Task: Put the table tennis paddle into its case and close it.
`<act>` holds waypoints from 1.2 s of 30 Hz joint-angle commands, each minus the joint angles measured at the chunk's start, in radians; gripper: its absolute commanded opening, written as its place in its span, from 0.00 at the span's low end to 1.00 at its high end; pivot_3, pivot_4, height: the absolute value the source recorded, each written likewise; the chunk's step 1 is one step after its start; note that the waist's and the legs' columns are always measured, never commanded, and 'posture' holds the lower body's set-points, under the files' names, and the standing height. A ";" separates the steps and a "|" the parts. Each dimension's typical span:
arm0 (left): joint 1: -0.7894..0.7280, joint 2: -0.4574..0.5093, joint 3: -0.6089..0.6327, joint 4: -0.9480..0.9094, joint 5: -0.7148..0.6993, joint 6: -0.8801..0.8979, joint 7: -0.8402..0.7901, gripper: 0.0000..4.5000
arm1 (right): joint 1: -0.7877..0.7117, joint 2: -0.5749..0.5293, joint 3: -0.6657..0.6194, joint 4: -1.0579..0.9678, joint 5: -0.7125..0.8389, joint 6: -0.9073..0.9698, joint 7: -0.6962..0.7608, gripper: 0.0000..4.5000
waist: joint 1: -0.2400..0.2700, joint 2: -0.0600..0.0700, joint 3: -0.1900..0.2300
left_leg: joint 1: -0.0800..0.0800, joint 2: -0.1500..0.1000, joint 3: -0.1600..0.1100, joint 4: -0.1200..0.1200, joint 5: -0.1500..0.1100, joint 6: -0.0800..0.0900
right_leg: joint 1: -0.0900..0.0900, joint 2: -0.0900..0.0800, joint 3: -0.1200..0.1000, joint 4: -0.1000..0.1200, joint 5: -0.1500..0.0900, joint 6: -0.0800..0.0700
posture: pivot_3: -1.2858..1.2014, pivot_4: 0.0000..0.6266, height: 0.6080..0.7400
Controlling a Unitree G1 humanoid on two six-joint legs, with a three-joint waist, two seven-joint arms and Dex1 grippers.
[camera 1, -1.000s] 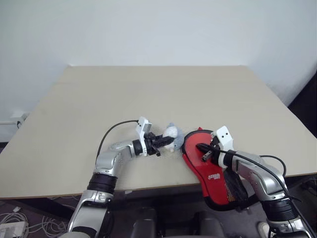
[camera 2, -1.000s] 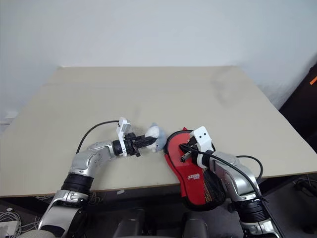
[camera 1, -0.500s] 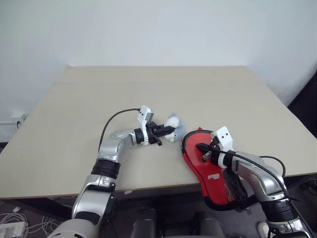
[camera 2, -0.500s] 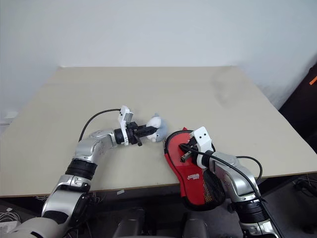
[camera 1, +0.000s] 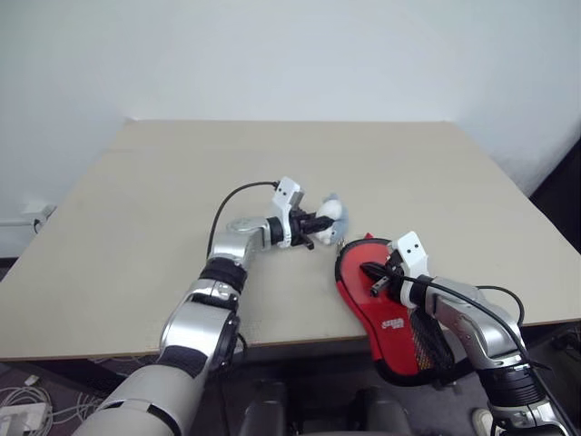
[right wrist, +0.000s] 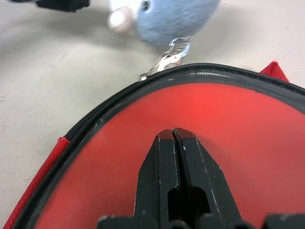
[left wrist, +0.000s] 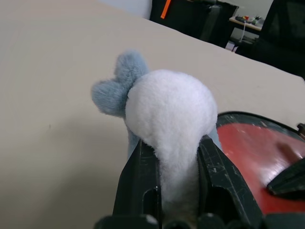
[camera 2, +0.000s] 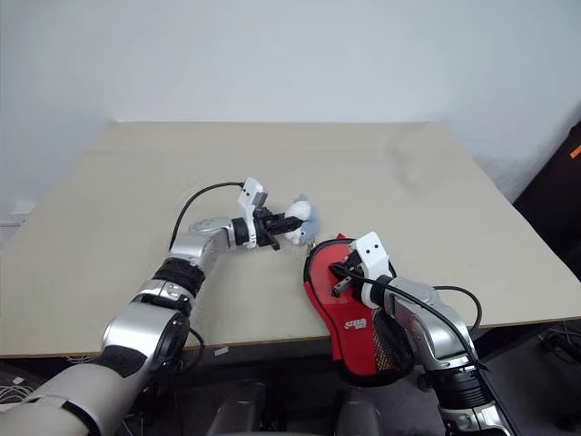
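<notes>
The left gripper (left wrist: 174, 164) has its black fingers (left wrist: 138, 183) clamped on a fluffy white ball (left wrist: 171, 114), a soft pom-pom thing with a grey-blue furry bit (left wrist: 116, 86) sticking out the far side (looks like little ears or a bow, can't tell which). It's held over the matte beige tabletop (camera 1: 136, 200), just beyond the rounded end of the case. A small silver clasp (right wrist: 167, 59) dangles from the plush, right at the case's edge. Moving right, the case (camera 1: 386, 313) is paddle-shaped, red fabric with black edging, a zip track around the rim and a small white logo; its narrow end with the black mesh panel (camera 1: 427, 345) hangs past the tabletop's near edge. Inside the rim there's a smooth, slightly glossy red face, the case's own cover (right wrist: 228, 124). The right gripper (right wrist: 174, 138) sits on that red face with its fingers (right wrist: 159, 162) pressed fully together, holding nothing.
</notes>
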 commanded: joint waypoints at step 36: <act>-0.036 -0.185 -0.136 0.048 0.260 -0.297 -0.216 0.79 | 0.067 -0.181 -0.054 -0.201 0.048 0.121 0.103 0.00 | 0.019 0.001 0.000 | -0.002 -0.001 -0.002 0.003 -0.003 0.019 | 0.000 -0.002 -0.002 0.000 -0.001 0.001 | 0.52 0.00 0.35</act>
